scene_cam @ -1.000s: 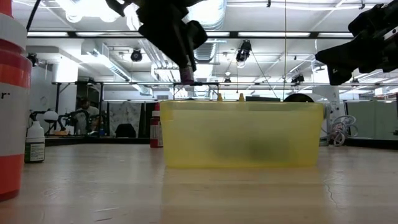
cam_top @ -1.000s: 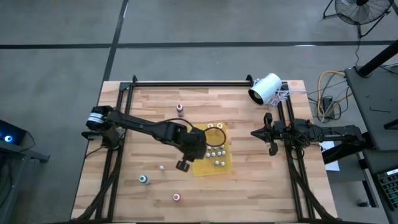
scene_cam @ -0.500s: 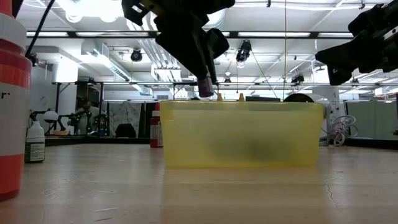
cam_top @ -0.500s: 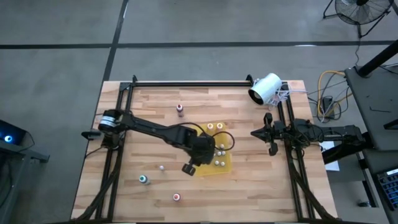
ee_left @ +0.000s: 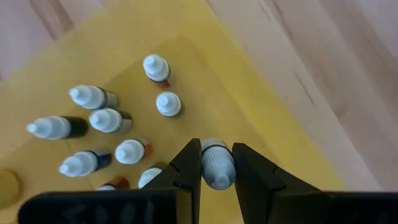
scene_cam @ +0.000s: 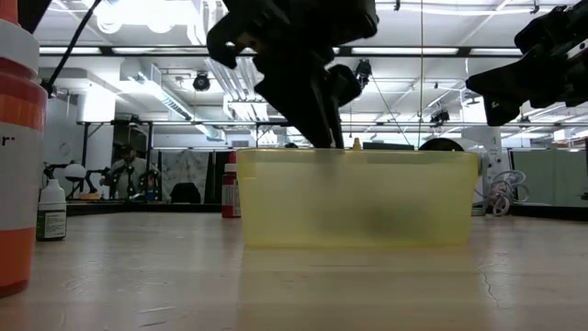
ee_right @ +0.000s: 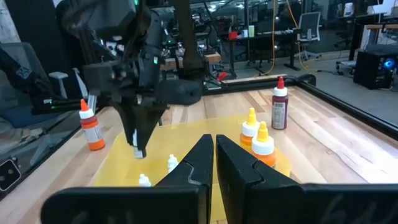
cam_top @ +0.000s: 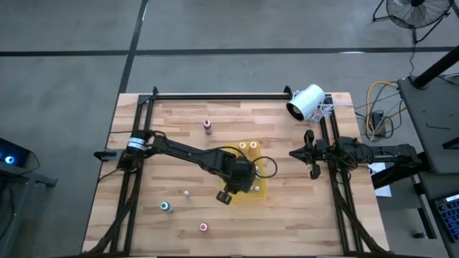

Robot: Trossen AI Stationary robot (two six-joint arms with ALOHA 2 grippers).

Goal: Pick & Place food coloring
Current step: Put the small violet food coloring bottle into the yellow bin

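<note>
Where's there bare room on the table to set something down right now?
Free: the wood between the maroon-topped bottle and the white cylinder, and the stretch beside the waiting right gripper. Crowded: the yellow tray, where the left gripper holds a small bottle above others.

My left arm stretches out low across the middle of the surface, left claw (ee_left: 217,163) pointing down with fingers pinched on something small. My right arm waits at the right edge, right claw (ee_right: 214,163) closed.
</note>
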